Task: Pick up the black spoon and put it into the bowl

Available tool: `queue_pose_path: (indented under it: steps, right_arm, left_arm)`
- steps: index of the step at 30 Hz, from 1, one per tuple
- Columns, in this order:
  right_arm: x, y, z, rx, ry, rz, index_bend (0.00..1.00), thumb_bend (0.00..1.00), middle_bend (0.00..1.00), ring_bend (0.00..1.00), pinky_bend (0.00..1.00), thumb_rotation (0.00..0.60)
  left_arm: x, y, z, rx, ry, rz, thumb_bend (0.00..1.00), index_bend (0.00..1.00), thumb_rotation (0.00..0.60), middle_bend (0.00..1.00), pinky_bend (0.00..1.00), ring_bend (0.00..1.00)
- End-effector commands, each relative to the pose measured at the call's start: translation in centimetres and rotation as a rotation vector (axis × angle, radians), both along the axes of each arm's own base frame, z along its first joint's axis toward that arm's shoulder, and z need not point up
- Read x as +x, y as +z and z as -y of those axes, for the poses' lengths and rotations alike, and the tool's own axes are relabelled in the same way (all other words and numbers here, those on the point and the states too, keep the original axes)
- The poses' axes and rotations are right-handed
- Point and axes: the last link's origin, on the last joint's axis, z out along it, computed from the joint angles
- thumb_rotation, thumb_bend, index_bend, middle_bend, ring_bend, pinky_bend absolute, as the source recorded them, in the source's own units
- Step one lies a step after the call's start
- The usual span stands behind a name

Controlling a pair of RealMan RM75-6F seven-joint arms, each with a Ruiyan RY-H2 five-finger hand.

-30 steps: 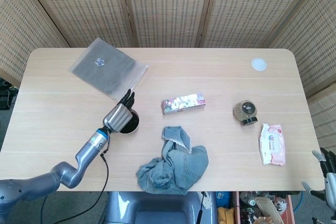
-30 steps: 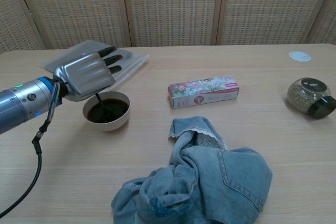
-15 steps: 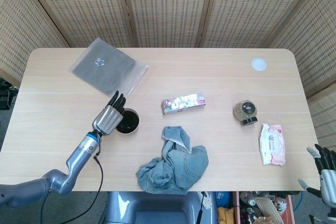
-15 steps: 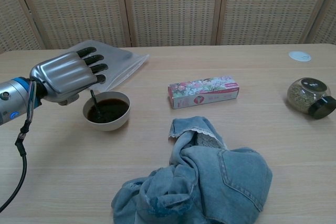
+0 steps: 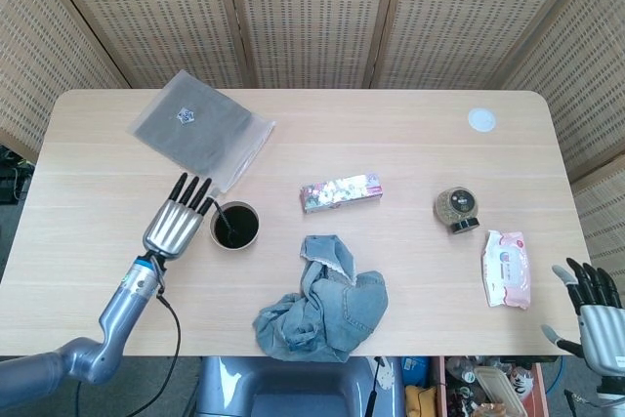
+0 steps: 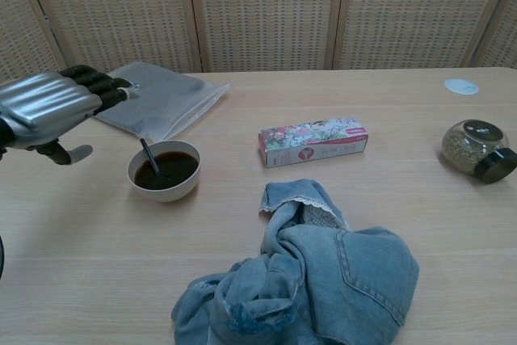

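A small bowl [image 5: 234,227] [image 6: 164,171] with a dark inside stands on the table left of centre. The black spoon [image 5: 224,222] [image 6: 150,157] lies in it, its handle leaning over the left rim. My left hand [image 5: 177,226] [image 6: 50,108] hovers just left of the bowl with fingers stretched apart and nothing in them. My right hand [image 5: 592,313] shows only in the head view, below the table's front right corner, fingers spread and empty.
A crumpled denim cloth [image 5: 323,301] [image 6: 307,267] lies at the front centre. A flowered box [image 5: 341,192] [image 6: 313,140], a jar [image 5: 457,210] [image 6: 477,149], a wipes pack [image 5: 508,269], a white lid [image 5: 480,120] [image 6: 461,86] and a grey pouch [image 5: 200,129] [image 6: 157,99] lie around.
My left hand let go of the spoon over the bowl and drew back to the left; the spoon now rests in the bowl. My right hand rose slightly at the frame's lower right.
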Motion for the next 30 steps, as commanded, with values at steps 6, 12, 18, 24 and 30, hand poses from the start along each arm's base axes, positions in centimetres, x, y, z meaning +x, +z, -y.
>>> queue_pose_path:
  steps: [6,12,18,24,30]
  right_arm:
    - [0.9,-0.2,1.0,0.014,0.031,-0.013,0.17,0.21,0.15,0.0,0.0,0.6]
    - [1.6,-0.5,1.3,0.025,0.046,-0.018,0.17,0.21,0.15,0.0,0.0,0.6]
    - [2.2,-0.7,1.5,0.022,0.055,-0.034,0.17,0.21,0.15,0.0,0.0,0.6]
    - [2.6,-0.9,1.5,0.023,0.058,-0.036,0.17,0.21,0.15,0.0,0.0,0.6]
    - [2.6,-0.8,1.5,0.019,0.055,-0.036,0.17,0.21,0.15,0.0,0.0,0.6]
  left_arm:
    - [-4.9,6.0,6.7,0.107,0.117,0.319,0.41,0.0,0.6,0.0,0.0,0.0]
    - [-7.6,7.9,10.3,0.179,0.136,0.481,0.41,0.0,0.6,0.0,0.0,0.0]
    - [-10.2,8.8,13.1,0.212,0.188,0.545,0.41,0.0,0.6,0.0,0.0,0.0]
    - [-11.8,9.2,15.4,0.237,0.254,0.525,0.41,0.0,0.6,0.0,0.0,0.0]
    - [-11.8,9.3,15.9,0.245,0.256,0.52,0.41,0.0,0.6,0.0,0.0,0.0]
